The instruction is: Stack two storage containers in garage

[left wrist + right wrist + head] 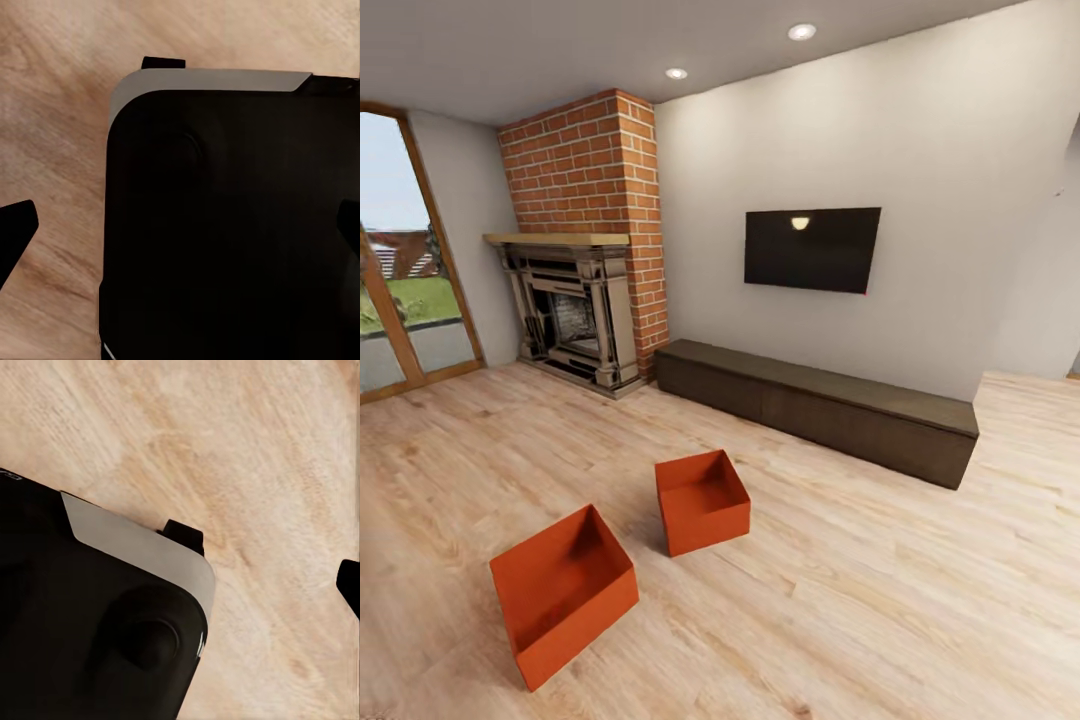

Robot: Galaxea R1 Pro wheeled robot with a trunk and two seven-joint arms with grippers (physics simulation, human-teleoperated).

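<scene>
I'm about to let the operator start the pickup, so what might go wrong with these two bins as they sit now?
The nearer container sits flat with its open side up, so a grasp on its thin wall may slip or knock it over. The farther container sits close beside it, so driving or reaching in for one risks bumping the other. Both lie low on the wood floor, needing a deep reach.

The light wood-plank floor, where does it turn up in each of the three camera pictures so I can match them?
Head view: the light wood-plank floor fills the lower half, under the two orange-red rectangular plastic bins.
Left wrist view: it lies along the top and one side, beside the robot's black, grey-edged base.
Right wrist view: it covers most of the picture.
Shared landmark: the wrist views share that base.
</scene>
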